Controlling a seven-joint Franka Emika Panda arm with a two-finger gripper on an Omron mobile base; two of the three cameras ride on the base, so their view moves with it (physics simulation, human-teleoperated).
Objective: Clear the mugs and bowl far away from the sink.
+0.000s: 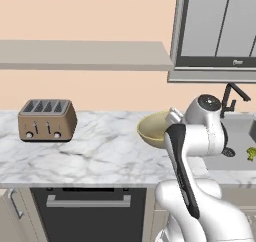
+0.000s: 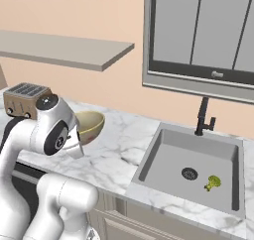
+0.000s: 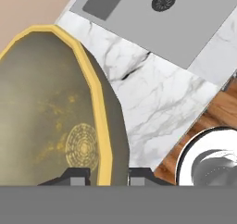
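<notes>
The hand (image 3: pixel 109 176) is clamped on the rim of the bowl (image 3: pixel 51 112): in the hand view one dark fingertip (image 3: pixel 76 174) sits against the inner face and the other against the outer wall, with the yellow rim running between them. The bowl is tilted, held above the marble counter (image 1: pixel 90 151), its pale inside turned up and toward the camera in the left base view, where it shows just left of the arm's upper joints (image 1: pixel 152 128); in the right base view it sits just right of the arm, tan-olive underside facing the camera (image 2: pixel 89 125). Nothing lies in the bowl; its inner floor carries a faint round pattern. To the right the grey sink (image 2: pixel 163 169) is sunk into the counter, with a round drain (image 2: pixel 189 173) and a small green sprig like broccoli (image 2: pixel 213 182) lying beside it on the basin floor. A black faucet (image 2: pixel 202 116) stands at its back edge. Far left on the counter is a four-slot toaster (image 1: pixel 47 120). Small lettering on the window frame (image 2: pixel 217 74) is too small to read.
</notes>
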